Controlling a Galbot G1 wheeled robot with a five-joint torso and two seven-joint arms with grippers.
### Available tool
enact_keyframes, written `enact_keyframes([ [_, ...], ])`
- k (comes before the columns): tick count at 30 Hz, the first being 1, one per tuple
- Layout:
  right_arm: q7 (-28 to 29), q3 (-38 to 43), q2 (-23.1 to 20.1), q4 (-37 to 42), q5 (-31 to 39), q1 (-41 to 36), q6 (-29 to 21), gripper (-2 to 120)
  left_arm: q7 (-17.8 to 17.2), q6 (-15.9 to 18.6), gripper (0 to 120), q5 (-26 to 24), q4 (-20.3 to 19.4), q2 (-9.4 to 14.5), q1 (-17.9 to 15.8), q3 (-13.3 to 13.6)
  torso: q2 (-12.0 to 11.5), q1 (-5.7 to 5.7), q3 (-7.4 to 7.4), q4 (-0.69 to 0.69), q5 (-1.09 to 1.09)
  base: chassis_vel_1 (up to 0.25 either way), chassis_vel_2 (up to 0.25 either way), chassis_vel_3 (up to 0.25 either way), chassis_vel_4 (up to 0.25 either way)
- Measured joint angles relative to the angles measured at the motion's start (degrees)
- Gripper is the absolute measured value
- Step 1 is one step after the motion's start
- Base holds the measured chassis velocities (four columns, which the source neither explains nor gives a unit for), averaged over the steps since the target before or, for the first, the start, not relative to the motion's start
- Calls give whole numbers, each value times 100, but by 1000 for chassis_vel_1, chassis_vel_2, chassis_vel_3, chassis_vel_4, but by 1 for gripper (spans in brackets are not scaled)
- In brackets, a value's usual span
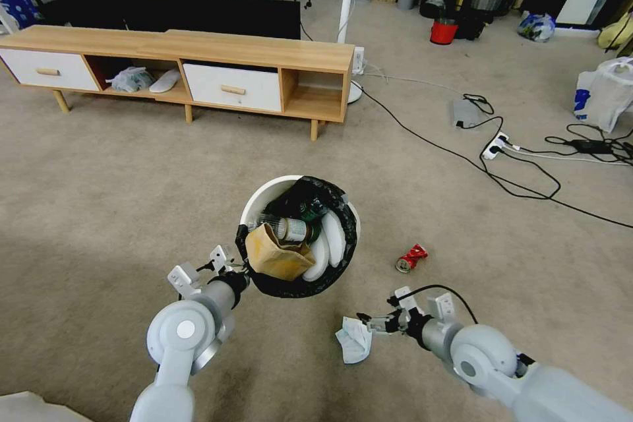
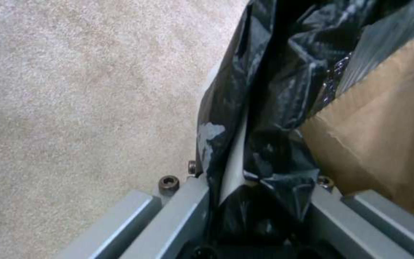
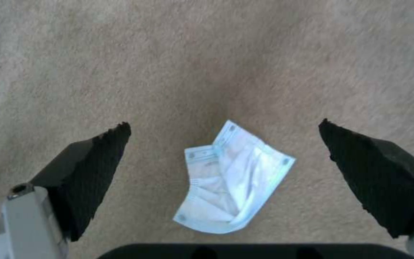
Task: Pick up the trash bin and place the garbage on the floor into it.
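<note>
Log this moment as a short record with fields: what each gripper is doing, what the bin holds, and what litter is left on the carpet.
left gripper: shut on the trash bin rim and black liner, bin held up
right gripper: open, above the face mask
bin contents: brown paper carton, green can, white pieces
litter on floor: face mask, crushed red can
red can: to the right of the bin, apart from both grippers
</note>
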Motion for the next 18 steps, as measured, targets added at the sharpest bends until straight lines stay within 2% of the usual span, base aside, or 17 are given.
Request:
enact_keyframes([
  [18,218,-210,560,-823,443,156,-136,100,12,-32,0,-154,78,237,-79,48,0,0,0,0,1,0,0,0,0],
])
